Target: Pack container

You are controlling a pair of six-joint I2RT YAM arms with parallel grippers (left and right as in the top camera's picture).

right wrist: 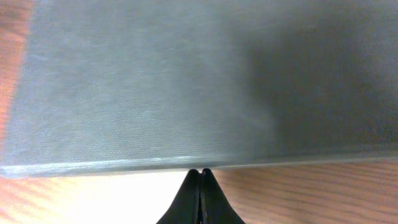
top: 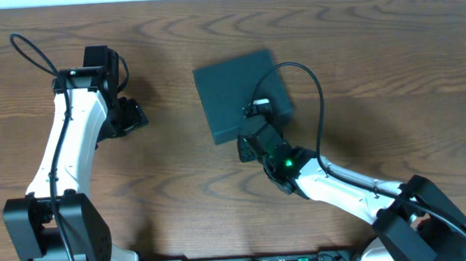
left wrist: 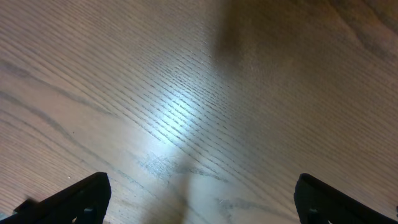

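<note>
The container (top: 239, 92) is a dark teal-black square box, lid closed, lying flat at the table's middle. In the right wrist view its top (right wrist: 186, 81) fills most of the frame. My right gripper (right wrist: 200, 171) is shut and empty, its tips touching the box's near edge; in the overhead view it (top: 251, 137) sits at the box's front side. My left gripper (left wrist: 199, 199) is open and empty over bare wood; in the overhead view it (top: 128, 116) is far left of the box.
The wooden table (top: 373, 51) spreads around the box. A black cable (top: 315, 86) loops from the right arm over the box's right corner. No snack packets are in view.
</note>
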